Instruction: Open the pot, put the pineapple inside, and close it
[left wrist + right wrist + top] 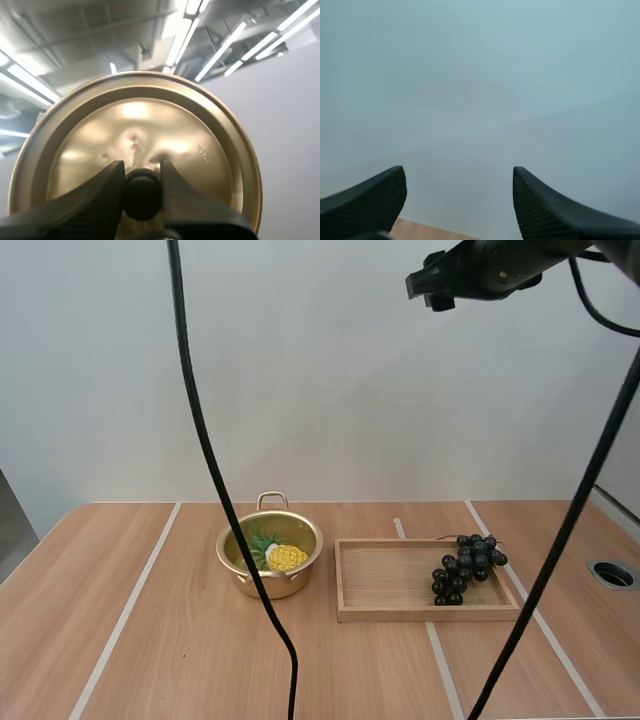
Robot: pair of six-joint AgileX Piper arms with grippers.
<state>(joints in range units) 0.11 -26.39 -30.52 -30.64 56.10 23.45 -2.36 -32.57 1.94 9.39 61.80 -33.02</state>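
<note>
A gold pot (pixel 232 558) stands open on the table, left of the tray, with a yellow pineapple (pixel 285 557) with green leaves lying inside it. My left gripper (pixel 142 192) is shut on the black knob (pixel 142 196) of the gold lid (pixel 200 145), held up in the air. High above the table's right side my right gripper (pixel 428 283) is raised; in the right wrist view its fingers (pixel 370 197) stand wide apart with nothing between them.
A wooden tray (pixel 390 580) lies right of the pot with a bunch of dark grapes (pixel 466 564) on its right part. A round grey hole (pixel 613 574) sits in the table near the right edge.
</note>
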